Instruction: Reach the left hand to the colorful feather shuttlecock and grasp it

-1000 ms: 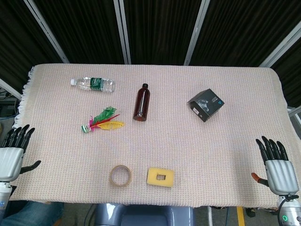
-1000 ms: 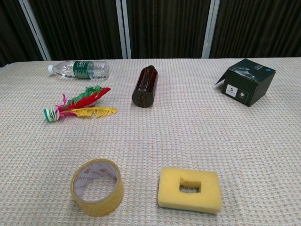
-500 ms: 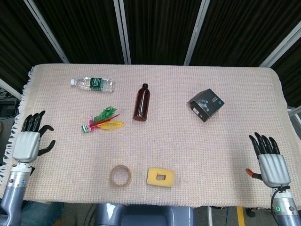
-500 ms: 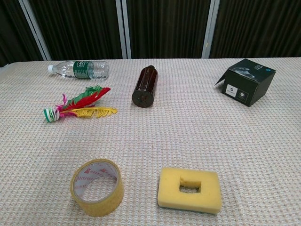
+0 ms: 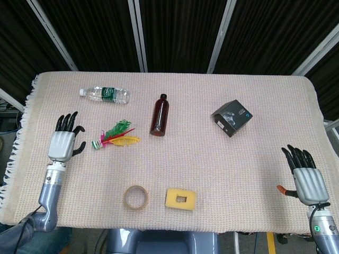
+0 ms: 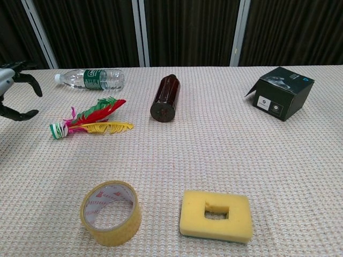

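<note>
Your left hand [image 5: 63, 142] hovered just beside the feather shuttlecock [image 5: 115, 135].
Its fingers were spread, holding nothing; the shuttlecock lay flat below the water bottle [image 5: 104, 94], untouched.

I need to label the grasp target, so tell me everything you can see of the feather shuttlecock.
The shuttlecock lies flat on its side on the woven cloth, its small green-and-white striped base pointing toward the left hand and its green, red, yellow and pink feathers fanned out toward the brown bottle. Only the cloth touches it. The left hand, fingers apart, is close beside the base but clear of it. The water bottle lies behind it, apart.
</note>
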